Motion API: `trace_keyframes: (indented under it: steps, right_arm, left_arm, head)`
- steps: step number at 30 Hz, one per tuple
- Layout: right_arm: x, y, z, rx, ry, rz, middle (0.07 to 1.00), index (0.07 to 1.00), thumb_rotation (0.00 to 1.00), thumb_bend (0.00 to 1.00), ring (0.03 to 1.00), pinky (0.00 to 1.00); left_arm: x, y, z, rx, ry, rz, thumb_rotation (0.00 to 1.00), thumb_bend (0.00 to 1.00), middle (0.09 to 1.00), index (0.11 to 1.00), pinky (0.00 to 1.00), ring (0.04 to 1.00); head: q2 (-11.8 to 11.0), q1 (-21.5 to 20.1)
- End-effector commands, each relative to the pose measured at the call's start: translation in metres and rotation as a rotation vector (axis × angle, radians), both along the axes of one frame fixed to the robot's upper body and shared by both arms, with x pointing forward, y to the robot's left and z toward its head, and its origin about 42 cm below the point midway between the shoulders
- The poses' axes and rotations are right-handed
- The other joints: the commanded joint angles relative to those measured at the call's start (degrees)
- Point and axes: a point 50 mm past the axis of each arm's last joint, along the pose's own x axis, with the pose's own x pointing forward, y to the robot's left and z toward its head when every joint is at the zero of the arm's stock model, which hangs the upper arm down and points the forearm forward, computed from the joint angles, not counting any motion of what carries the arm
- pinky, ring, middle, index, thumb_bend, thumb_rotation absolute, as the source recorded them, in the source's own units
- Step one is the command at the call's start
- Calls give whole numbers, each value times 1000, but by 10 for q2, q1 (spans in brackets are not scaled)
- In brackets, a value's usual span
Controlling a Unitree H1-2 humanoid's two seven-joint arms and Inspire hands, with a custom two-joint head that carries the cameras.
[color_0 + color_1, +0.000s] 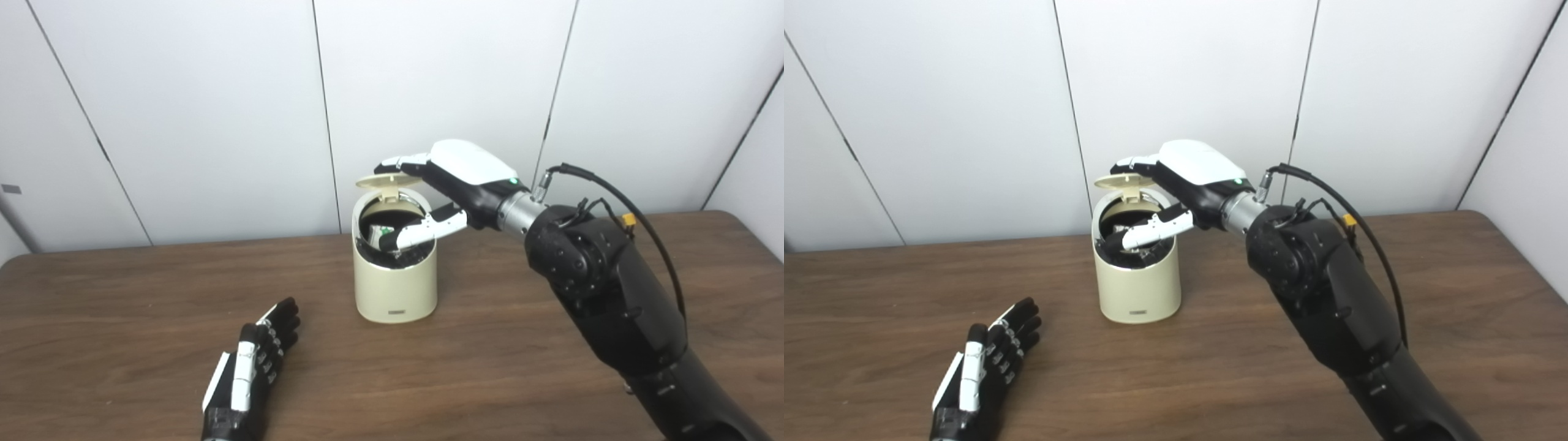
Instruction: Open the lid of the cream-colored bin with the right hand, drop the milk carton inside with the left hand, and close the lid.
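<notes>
Resting on the raised lid (384,180) of the cream bin (395,288), the right hand (456,177) grips nothing, thumb over the opening. Beneath the thumb the milk carton (381,233) lies inside. The left hand (254,361) lies spread, empty, on the table (490,367).

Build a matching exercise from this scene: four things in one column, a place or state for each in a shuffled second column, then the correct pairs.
Things
1. Round cream-colored lid
2. White milk carton with green print
3. Left hand
4. Right hand

Places or states
A. Resting on the brown wooden table, holding nothing
B. Raised, up above the opening
C. Down inside the cream-colored cylindrical bin
D. At the bin's top, fingers on the raised lid, thumb across the opening

Pairs: 1-B, 2-C, 3-A, 4-D
</notes>
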Motion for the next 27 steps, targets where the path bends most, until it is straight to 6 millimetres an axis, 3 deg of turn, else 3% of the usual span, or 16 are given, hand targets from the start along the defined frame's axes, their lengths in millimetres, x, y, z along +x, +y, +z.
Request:
trace_keyframes:
  steps: [1, 27]
  right_arm:
    - [-4, -1, 17, 6, -74, 28, 860, 847, 809, 858, 908, 883]
    - [-18, -5, -25, -57, 50, 30, 857, 845, 750, 842, 918, 866]
  left_arm:
    - [2, -1, 5, -18, 2, -2, 939, 715, 922, 918, 972, 933]
    - [0, -11, 16, -51, 1, -2, 915, 718, 911, 912, 947, 917]
  head:
    - [0, 1]
    - [16, 10]
